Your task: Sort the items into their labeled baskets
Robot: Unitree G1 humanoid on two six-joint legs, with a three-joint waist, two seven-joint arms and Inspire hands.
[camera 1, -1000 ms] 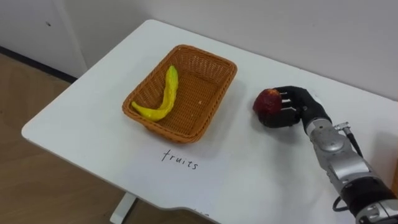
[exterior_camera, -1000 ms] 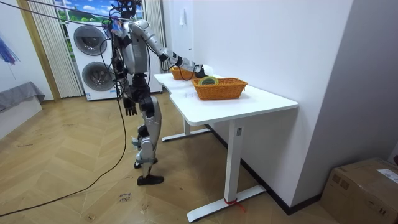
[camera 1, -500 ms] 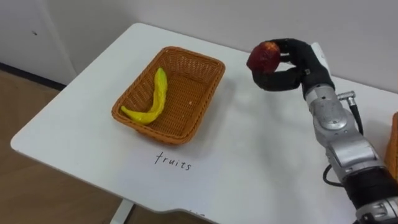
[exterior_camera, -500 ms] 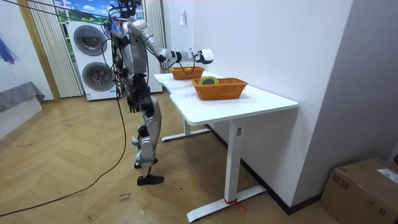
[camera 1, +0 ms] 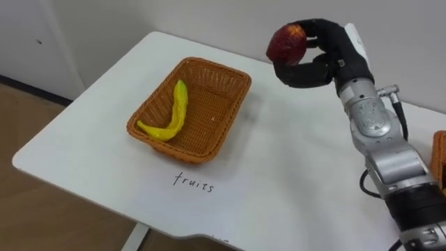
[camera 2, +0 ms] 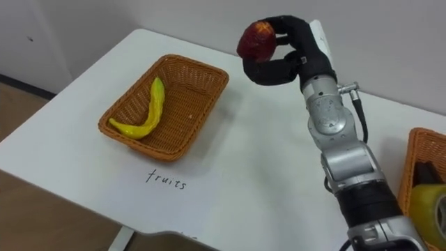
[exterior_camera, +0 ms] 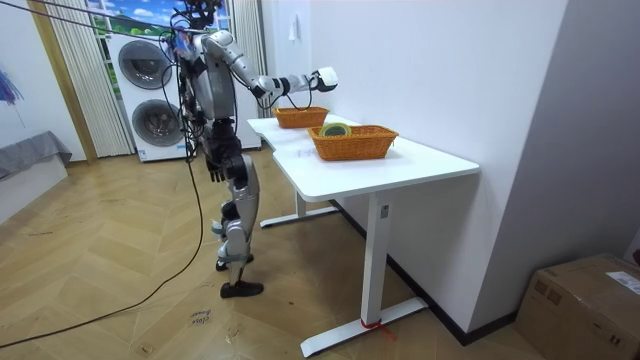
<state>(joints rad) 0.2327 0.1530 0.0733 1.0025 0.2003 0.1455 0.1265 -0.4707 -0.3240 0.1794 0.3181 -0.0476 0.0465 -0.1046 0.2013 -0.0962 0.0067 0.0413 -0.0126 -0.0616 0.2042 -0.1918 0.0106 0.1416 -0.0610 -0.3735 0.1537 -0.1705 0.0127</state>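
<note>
My right hand [camera 1: 322, 54] [camera 2: 293, 49] is shut on a dark red apple [camera 1: 286, 43] [camera 2: 256, 38] and holds it up in the air, to the right of the fruit basket. That brown wicker basket [camera 1: 230, 115] [camera 2: 208, 101] sits on the white table [camera 1: 293, 174] with a yellow banana [camera 1: 171, 115] [camera 2: 145, 110] lying in it. In the room view my right hand [exterior_camera: 322, 77] is stretched out above the far basket [exterior_camera: 298, 117], and my left hand [exterior_camera: 211, 172] hangs at my side.
A handwritten label [camera 1: 193, 181] marks the table in front of the fruit basket. A second wicker basket [camera 2: 412, 167] [exterior_camera: 352, 141] at the right holds a yellow tape roll [camera 2: 426, 206] and dark items. The table's near edge runs below.
My right hand has lifted the apple off the table and carried it up and slightly left, toward the fruit basket. The head camera has shifted a little.
</note>
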